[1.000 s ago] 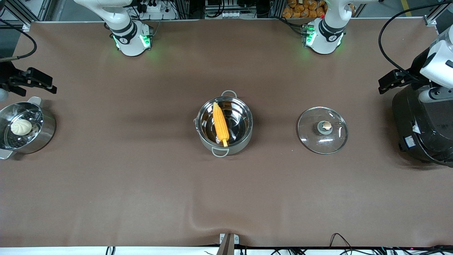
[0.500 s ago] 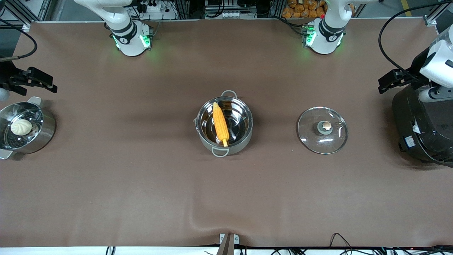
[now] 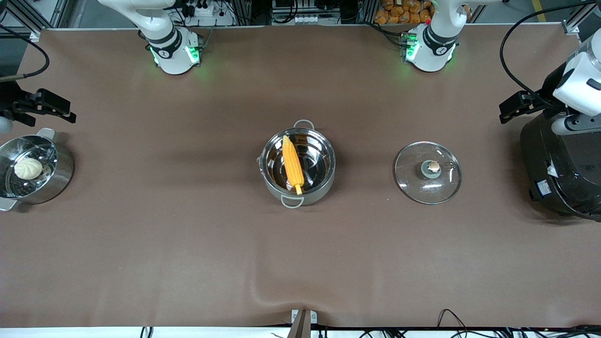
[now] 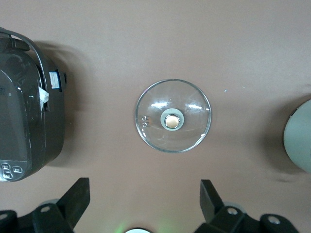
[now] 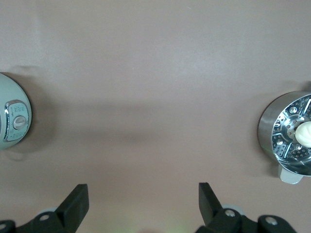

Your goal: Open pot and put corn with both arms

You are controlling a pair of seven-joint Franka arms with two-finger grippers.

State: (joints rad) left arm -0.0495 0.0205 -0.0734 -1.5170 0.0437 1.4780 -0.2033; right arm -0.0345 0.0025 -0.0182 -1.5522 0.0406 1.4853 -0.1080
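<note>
1. The left gripper (image 4: 144, 204) is wide open and holds nothing. Its two black fingers (image 4: 77, 196) stand far apart in the left wrist view. It hangs in the air at the left arm's end of the table, above the edge of the black rice cooker (image 3: 561, 169).
2. The right gripper (image 5: 143, 206) is also wide open and empty, with its fingers (image 5: 75, 204) spread. It hangs over the right arm's end of the table, above the steamer pot (image 3: 51, 176).
3. Both arms are pulled back to the two ends of the table, well apart from the pot.
4. The pot (image 3: 324, 183) stands in the middle of the table and it is uncovered.
5. The corn (image 3: 293, 164) lies inside the pot, slanted, with the stub stem toward the front camera and the pointed tip toward the robots' bases.
6. The glass lid (image 3: 427, 172) lies flat on the table with its knob up, beside the pot toward the left arm's end, between the pot and the rice cooker, touching neither.
7. In the steamer pot lies a white bun (image 3: 27, 168).
</note>
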